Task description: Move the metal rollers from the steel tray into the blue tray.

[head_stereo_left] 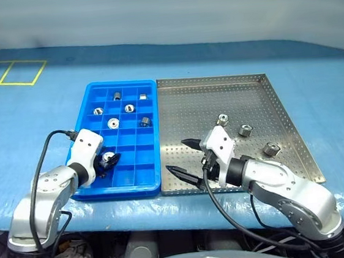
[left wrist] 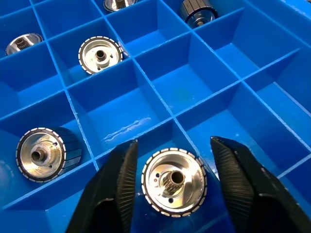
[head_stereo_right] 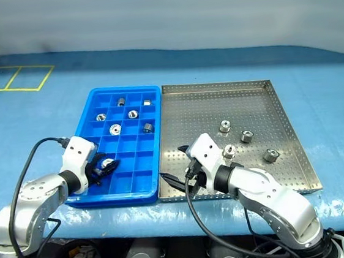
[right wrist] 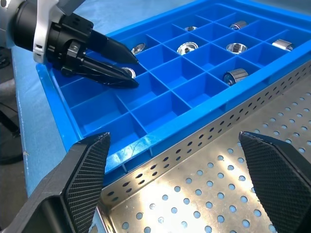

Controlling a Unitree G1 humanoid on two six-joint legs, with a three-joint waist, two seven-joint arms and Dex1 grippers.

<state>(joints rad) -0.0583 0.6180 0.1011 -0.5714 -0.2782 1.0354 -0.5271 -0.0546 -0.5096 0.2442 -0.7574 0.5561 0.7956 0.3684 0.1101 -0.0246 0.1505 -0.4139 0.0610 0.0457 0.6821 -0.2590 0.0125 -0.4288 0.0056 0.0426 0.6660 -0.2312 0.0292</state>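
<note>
The table under a light blue cover carries both trays near its front edge, with open cover on the left, right and far sides.

The large, square, silver-grey steel tray with perforated floor lies on the right. Its left rim touches the right wall of the bright blue plastic tray with a grid of square compartments. The far half and the near-left part of the steel floor are bare.

The right gripper hovers over the near-left corner of the steel tray, its two black fingers spread wide with nothing between them.

The left gripper reaches into a compartment near the front-left corner of the blue tray. Its fingers stand apart on either side of one small shiny silver metal roller, which sits on the compartment floor with a gap at each side.

Four rollers lie on the steel tray, among them. Six more occupy compartments in the far half of the blue tray, for example and. One more sits in a compartment at the left side, beside the left gripper. The remaining compartments are free.
</note>
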